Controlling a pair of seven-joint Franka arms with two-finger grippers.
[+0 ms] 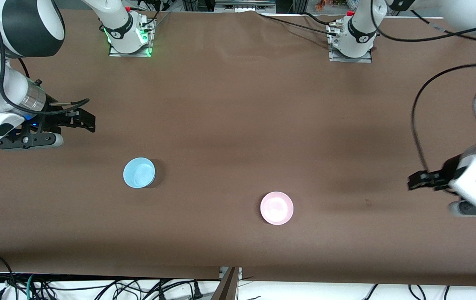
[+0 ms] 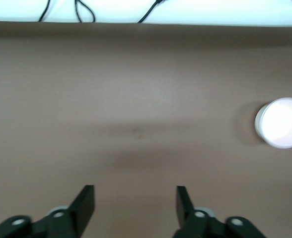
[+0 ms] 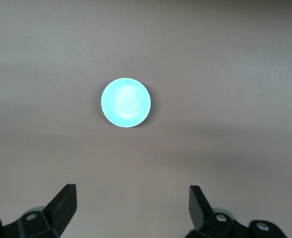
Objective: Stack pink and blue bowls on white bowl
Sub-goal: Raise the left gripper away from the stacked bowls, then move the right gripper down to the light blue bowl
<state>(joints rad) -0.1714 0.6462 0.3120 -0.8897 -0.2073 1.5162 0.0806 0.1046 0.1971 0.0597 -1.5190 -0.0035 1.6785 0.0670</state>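
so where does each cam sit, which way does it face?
Front view: high across the table, facing the bases; shows both arms, the blue bowl and the pink bowl.
Left wrist view: on the left arm, looking down at the table; open left pincer, pale bowl, probably the pink one.
Right wrist view: on the right arm, looking down; open right pincer, blue bowl.
Front and right wrist views share the blue bowl.

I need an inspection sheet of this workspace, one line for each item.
Surface: brown table, bare between things.
Job's things: blue bowl toward the right arm's end; pink bowl nearer the front camera; both empty and apart. No white bowl seen.
Clutter: nothing seen.
End effectors: right end effector and left end effector open, empty, over bare table.
Cables: cables along the camera-side edge.
Surroundings: arm bases.
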